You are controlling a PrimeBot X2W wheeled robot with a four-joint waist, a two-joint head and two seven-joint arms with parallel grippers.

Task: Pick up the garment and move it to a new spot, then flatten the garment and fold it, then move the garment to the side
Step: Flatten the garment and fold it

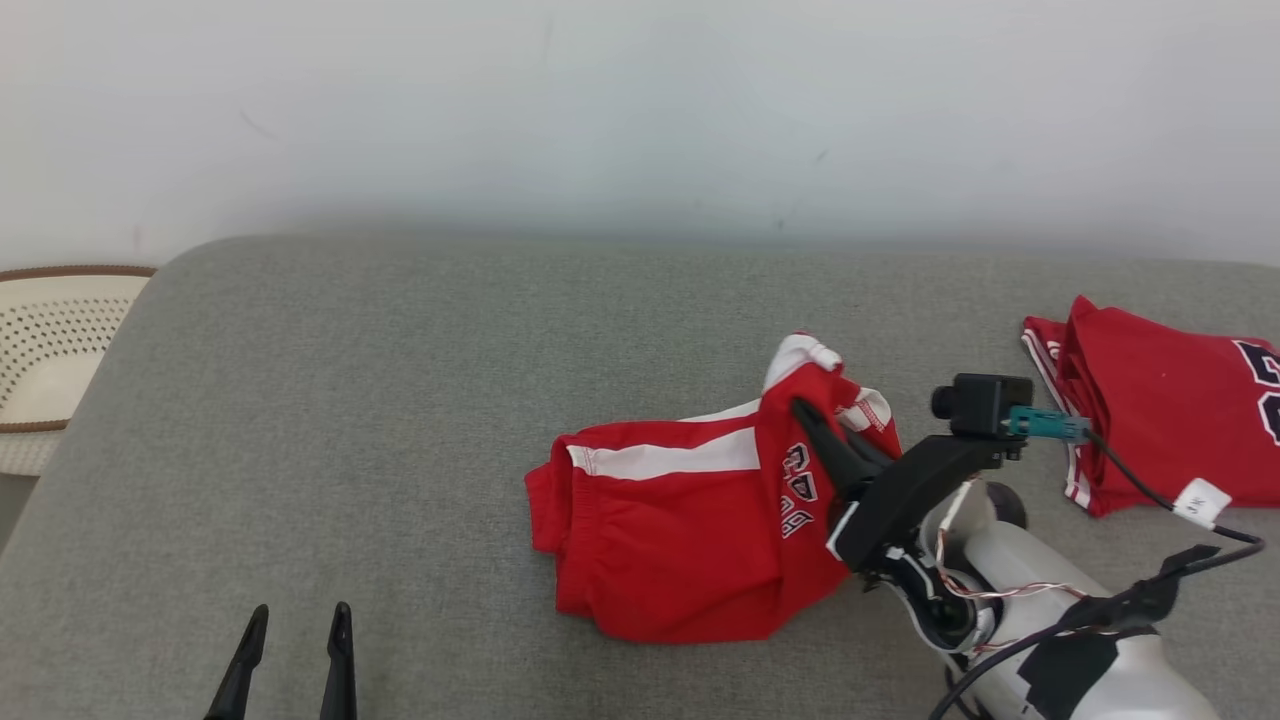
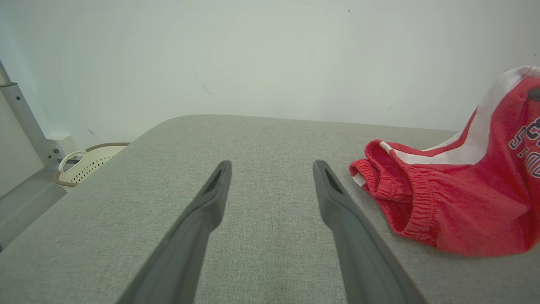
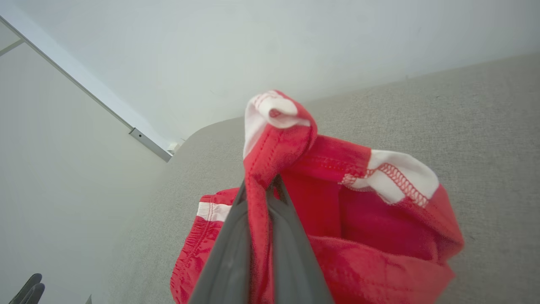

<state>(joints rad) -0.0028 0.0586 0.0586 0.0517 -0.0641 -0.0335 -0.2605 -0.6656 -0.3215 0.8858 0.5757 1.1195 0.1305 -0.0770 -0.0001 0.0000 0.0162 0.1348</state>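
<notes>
Spread wide and empty, the left claw (image 1: 300,612) hovers at the cushion's (image 1: 400,400) near edge. Shorts (image 1: 670,530) lie ahead to its right, long axis running left to right, waistband end toward it. Farther on, the right claw (image 1: 805,412) is clamped on a bunched leg hem, raised above the rest of the cloth. I judge any carry starts from that hem.

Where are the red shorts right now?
In the head view the red shorts lie centre-right on the grey surface, one hem pinched and held up by the right gripper, left of the other red garment.
</notes>
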